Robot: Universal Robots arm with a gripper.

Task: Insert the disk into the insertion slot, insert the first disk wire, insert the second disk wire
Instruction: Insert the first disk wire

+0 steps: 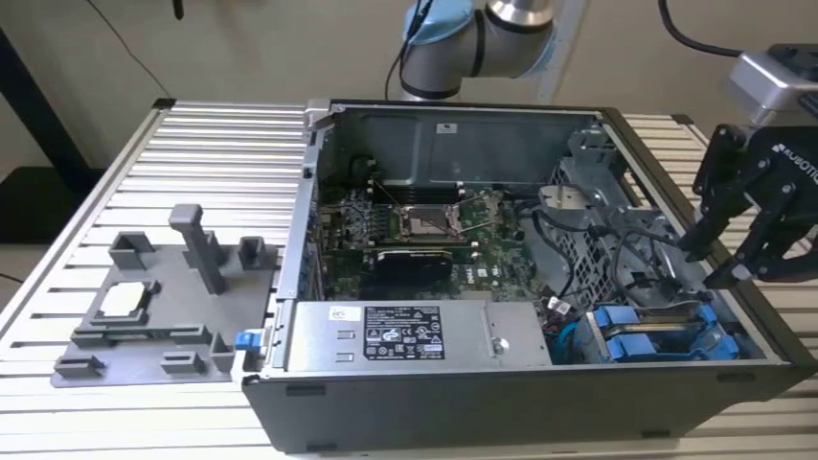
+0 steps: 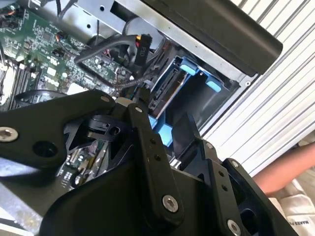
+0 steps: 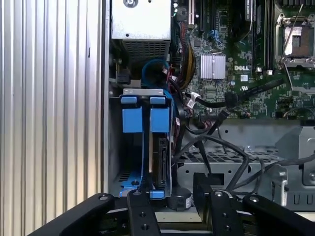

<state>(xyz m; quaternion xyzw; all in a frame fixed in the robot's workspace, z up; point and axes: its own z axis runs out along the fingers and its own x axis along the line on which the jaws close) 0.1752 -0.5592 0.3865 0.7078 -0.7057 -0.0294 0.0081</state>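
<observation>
Since the disk (image 3: 161, 157) stands on edge inside the insertion slot (image 3: 114, 147), with the bay just beside it empty, the seating step looks done. A dark connector strip on the disk's exposed edge appears bare, and the black cables (image 3: 216, 142) lie loose just beside the cage, so I judge that neither wire is plugged in yet.

In the first wrist view the tool (image 3: 172, 196) hangs over the cable end of the cage. Its fingers are spread and nothing is between them, which suits reaching for a plug rather than carrying anything. In the exterior view it sits by the computer case (image 1: 780, 331) wall on the exterior view's right, above the blue cage. That puts it well apart from the power-supply box (image 1: 409, 331) and from the grey fixture (image 1: 153, 307) on the slatted surface (image 1: 205, 144).
</observation>
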